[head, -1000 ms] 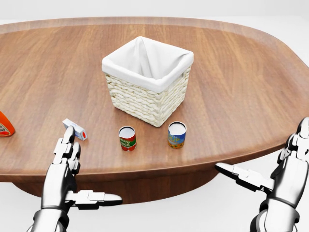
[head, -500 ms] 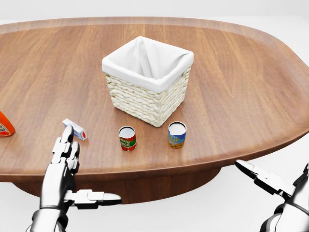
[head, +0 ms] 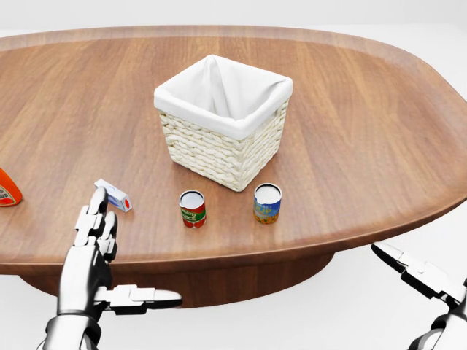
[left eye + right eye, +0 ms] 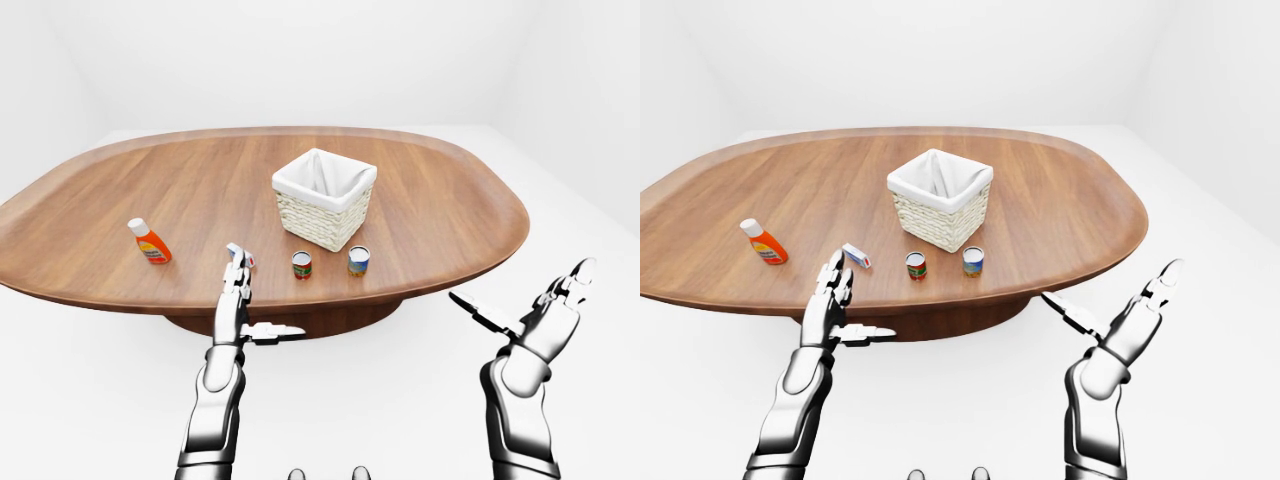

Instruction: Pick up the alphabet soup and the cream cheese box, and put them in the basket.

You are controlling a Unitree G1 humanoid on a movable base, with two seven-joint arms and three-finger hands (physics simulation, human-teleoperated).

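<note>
My left hand (image 3: pixel 95 240) hangs open and empty just below the box (image 3: pixel 114 195), poised to grab it.

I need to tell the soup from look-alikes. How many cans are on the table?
2. A red-labelled can stands below the basket in the head view; a blue-and-yellow one stands just to its right. The basket's inside is partly hidden.

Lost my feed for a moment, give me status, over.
Left hand open, near cream cheese box. Right hand open, off table. Soup can upright below basket, nothing blocking.
</note>
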